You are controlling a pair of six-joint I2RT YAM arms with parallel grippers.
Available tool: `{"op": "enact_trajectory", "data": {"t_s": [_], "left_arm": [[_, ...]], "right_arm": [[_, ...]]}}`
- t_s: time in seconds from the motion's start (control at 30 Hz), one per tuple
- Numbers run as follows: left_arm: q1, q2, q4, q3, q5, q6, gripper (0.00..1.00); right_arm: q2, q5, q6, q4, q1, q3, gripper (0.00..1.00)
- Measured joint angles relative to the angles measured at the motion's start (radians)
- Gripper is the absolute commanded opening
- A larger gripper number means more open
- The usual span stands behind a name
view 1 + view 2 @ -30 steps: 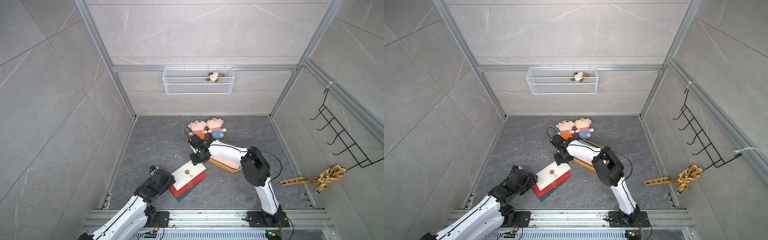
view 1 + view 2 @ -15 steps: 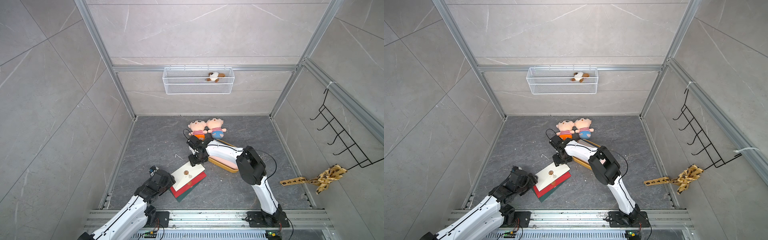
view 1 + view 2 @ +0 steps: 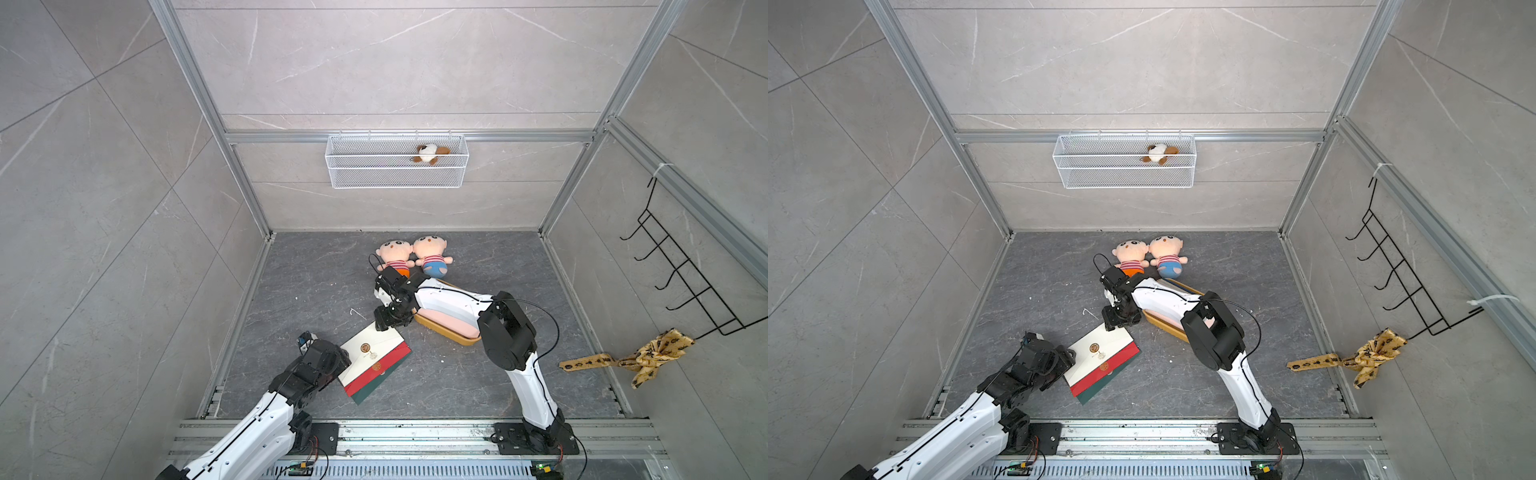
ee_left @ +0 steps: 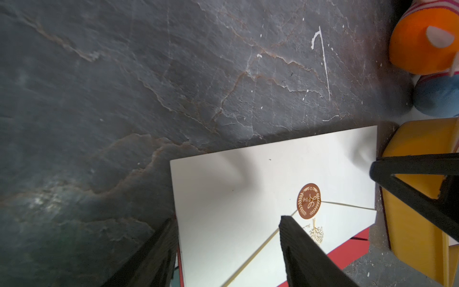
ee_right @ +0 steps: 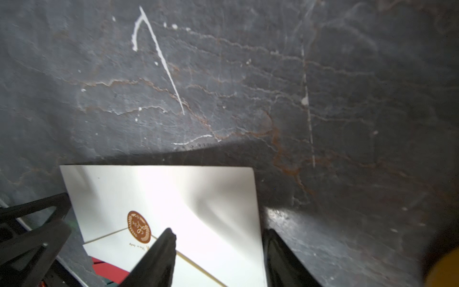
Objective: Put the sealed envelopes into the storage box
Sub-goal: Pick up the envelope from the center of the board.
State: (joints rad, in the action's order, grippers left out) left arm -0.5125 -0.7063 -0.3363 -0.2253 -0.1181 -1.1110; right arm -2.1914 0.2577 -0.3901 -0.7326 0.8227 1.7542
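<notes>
The sealed envelopes left to move lie in a fanned pile on the desk (image 3: 457, 386), toward its front edge and left of the middle. A cream envelope (image 3: 368, 353) is on top, a red envelope (image 3: 388, 368) under it and a green envelope (image 3: 370, 392) lowest. The storage box (image 3: 451, 338) sits just beside the pile toward the desk's middle, partly under the right arm, with a pink envelope (image 3: 451, 323) showing inside.

The right claw (image 5: 219, 231) is low at the cream envelope's corner nearest the box. Its jaws are moderately wide, one finger over the paper and the other past the edge above bare desk, pinching nothing. The left claw (image 4: 228, 221) spreads across the opposite edge, one finger outside the pile, and also holds nothing. The pairing looks deliberate. Flat paper offers no purchase from above, so one claw likely steadies the pile while the other works an edge up. A soft crease in the cream paper near the right claw hints at contact.
</notes>
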Motion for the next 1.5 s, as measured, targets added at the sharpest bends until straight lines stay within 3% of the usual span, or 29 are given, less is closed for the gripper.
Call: {"op": "enact_trajectory", "data": {"t_s": [0.17, 0.43, 0.9, 1.5], "left_arm": [[0.0, 0.0, -0.001, 0.0, -0.007, 0.0, 0.68], [0.0, 0.011, -0.019, 0.001, -0.01, 0.0, 0.57], [0.0, 0.101, -0.062, -0.012, -0.016, 0.0, 0.55], [0.0, 0.188, 0.052, -0.018, 0.0, 0.003, 0.26]], "right_arm": [[0.04, 0.019, 0.0, 0.011, 0.0, 0.0, 0.59], [0.045, 0.02, 0.001, 0.01, 0.0, 0.0, 0.59], [0.005, 0.023, 0.001, 0.011, 0.002, 0.0, 0.59], [0.005, 0.054, 0.001, 0.029, -0.002, -0.01, 0.58]]}}
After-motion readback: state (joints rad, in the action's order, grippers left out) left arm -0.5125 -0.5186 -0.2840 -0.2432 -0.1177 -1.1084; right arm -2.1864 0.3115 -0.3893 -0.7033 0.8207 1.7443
